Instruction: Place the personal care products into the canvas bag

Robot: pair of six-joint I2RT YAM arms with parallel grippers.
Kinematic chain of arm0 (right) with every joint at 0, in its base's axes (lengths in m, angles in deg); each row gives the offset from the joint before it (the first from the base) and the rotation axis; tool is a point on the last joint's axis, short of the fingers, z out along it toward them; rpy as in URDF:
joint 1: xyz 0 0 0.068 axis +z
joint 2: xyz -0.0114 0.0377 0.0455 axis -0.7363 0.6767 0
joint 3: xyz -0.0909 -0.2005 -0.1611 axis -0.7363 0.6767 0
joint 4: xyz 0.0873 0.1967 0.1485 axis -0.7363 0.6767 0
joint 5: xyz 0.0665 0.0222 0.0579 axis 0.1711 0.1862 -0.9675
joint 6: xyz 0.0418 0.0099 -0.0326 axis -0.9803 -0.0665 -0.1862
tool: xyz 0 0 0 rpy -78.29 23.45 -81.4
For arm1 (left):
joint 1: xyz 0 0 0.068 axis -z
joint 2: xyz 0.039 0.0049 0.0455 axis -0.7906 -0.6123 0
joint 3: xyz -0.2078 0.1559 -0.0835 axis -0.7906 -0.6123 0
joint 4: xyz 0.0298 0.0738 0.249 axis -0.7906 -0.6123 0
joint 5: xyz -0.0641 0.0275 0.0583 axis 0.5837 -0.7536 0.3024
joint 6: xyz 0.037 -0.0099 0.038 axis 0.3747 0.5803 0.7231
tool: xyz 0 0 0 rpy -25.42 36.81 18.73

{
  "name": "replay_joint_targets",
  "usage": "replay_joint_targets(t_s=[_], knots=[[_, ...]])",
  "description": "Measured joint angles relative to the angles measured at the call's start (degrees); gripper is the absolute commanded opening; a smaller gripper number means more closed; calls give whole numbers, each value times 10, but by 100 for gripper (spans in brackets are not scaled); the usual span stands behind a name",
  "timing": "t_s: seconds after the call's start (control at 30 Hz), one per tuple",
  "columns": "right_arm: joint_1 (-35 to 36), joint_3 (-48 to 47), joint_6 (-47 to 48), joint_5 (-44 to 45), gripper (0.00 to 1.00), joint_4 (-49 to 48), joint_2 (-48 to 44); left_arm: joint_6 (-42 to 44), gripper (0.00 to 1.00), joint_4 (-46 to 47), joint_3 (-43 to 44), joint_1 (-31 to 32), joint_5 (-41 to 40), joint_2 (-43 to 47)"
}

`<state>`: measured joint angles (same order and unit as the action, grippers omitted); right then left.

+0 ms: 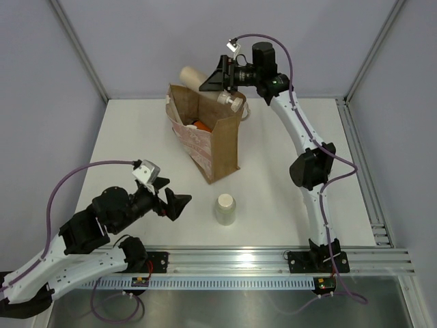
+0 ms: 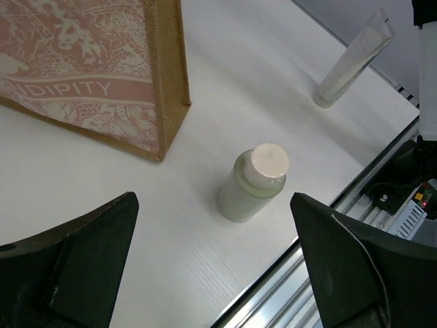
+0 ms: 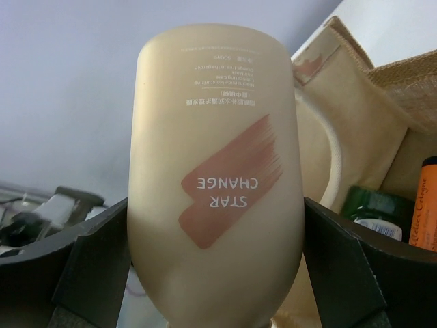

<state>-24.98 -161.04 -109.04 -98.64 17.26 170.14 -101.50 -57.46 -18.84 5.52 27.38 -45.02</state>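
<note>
The canvas bag (image 1: pixel 218 147) stands upright mid-table, its pink patterned side (image 2: pixel 82 89) facing my left arm. An orange bottle (image 3: pixel 427 205) and a green one (image 3: pixel 372 208) are inside it. My right gripper (image 1: pixel 215 78) is shut on the peach bottle (image 3: pixel 215 137), held tilted above the bag's far rim with its white nozzle (image 1: pixel 232 101) pointing over the opening. The cream cylinder (image 2: pixel 252 188) stands on the table in front of the bag. My left gripper (image 2: pixel 213 225) hangs open just short of it, holding nothing. A thin clear tube (image 2: pixel 348 65) stands farther off.
The aluminium rail (image 1: pixel 259 260) runs along the near table edge, close in front of the cream cylinder (image 1: pixel 226 208). The right arm (image 1: pixel 307 164) arches over the table's right side. Grey enclosure walls (image 1: pixel 136 41) close in the back and sides.
</note>
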Motion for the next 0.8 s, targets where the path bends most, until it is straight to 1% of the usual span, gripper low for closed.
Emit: replay_joint_targets(t_s=[0.13, 0.3, 0.4, 0.53, 0.67, 0.73, 0.77, 0.8], knots=[[25, -5, 27, 79, 9, 5, 18, -9, 99, -4, -9, 0, -9, 11], [19, -2, 100, 160, 10, 15, 21, -17, 99, -7, -33, 0, -10, 15], [12, 7, 153, 179, 11, 15, 22, -22, 99, -6, -43, 0, -10, 14], [9, 24, 234, 183, 13, 32, 23, -29, 99, -2, -50, 0, -10, 14], [21, 49, 311, 185, 19, 64, 23, -41, 99, 8, -62, 0, -10, 15], [29, 60, 338, 189, 23, 81, 23, -47, 99, 12, -67, 0, -12, 15], [35, 67, 350, 191, 28, 85, 23, -51, 99, 17, -71, 0, -12, 15], [40, 75, 360, 193, 35, 88, 23, -55, 99, 20, -74, 0, -13, 16]])
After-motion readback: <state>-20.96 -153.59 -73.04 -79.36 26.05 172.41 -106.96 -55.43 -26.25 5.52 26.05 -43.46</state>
